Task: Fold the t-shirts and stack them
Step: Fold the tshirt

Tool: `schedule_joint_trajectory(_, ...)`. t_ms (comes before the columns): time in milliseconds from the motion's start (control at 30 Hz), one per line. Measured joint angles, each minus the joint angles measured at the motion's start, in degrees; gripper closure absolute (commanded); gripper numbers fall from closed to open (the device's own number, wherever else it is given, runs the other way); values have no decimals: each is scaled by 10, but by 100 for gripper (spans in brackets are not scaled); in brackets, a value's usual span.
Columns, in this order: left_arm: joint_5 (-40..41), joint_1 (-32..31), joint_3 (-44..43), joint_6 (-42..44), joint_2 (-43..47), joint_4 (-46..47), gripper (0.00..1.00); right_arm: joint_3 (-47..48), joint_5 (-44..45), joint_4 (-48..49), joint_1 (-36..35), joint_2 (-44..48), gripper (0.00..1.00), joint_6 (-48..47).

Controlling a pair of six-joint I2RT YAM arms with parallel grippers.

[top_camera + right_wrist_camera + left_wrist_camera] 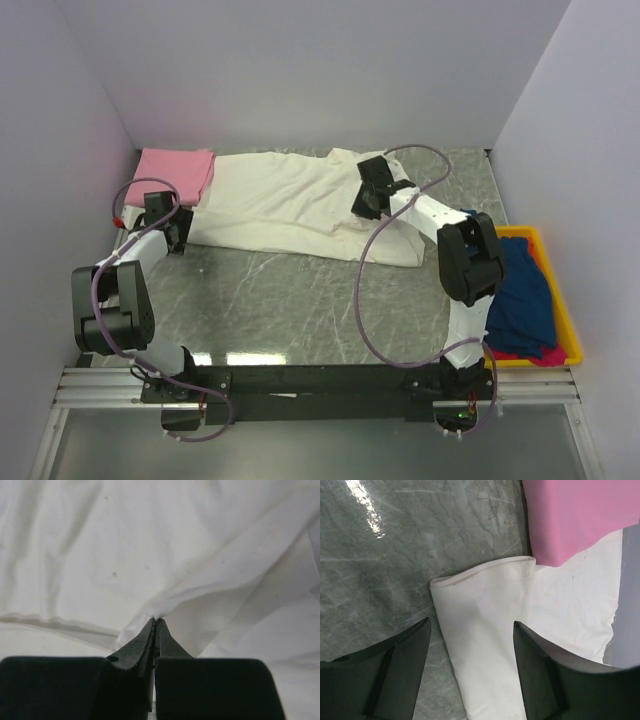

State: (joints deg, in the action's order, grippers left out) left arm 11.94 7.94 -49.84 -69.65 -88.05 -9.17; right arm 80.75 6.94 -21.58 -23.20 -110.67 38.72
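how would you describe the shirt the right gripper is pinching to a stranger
On the grey table, look along the far edge. The cream-white t-shirt lies spread out there, between a folded pink t-shirt and the yellow bin; it alone is pale.

Left gripper (pixel 471 626) spread wide; right gripper (pixel 155 622) clamped tight.

Setting: robotics lab test cell. Grey marble-pattern tabletop (pixel 300 290) boxed on three sides by plain white panels (pixel 320 70). Aluminium rail (pixel 90 385) along tabletop's near edge carries left arm (pixel 110 310) and right arm (pixel 470 260), side by side. Purple cable (pixel 359 300) loops loose above tabletop. Yellow plastic bin (pixel 572 335) at tabletop's right edge.
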Motion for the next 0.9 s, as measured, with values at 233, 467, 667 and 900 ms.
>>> schedule_joint_trajectory(233, -3, 1, -2, 0, -25, 5, 28, 128, -6, -20, 0, -81, 100, -18)
schedule_joint_trajectory(467, -8, 1, -2, 1, -33, 11, 28, 172, -15, -37, 0, -129, 100, -42)
schedule_joint_trajectory(667, -15, 1, -3, 2, -34, 15, 28, 205, -19, -41, -3, -136, 75, -76)
schedule_joint_trajectory(900, -17, 1, -3, 8, -36, 16, 28, 247, -23, -33, -12, -158, 61, -114)
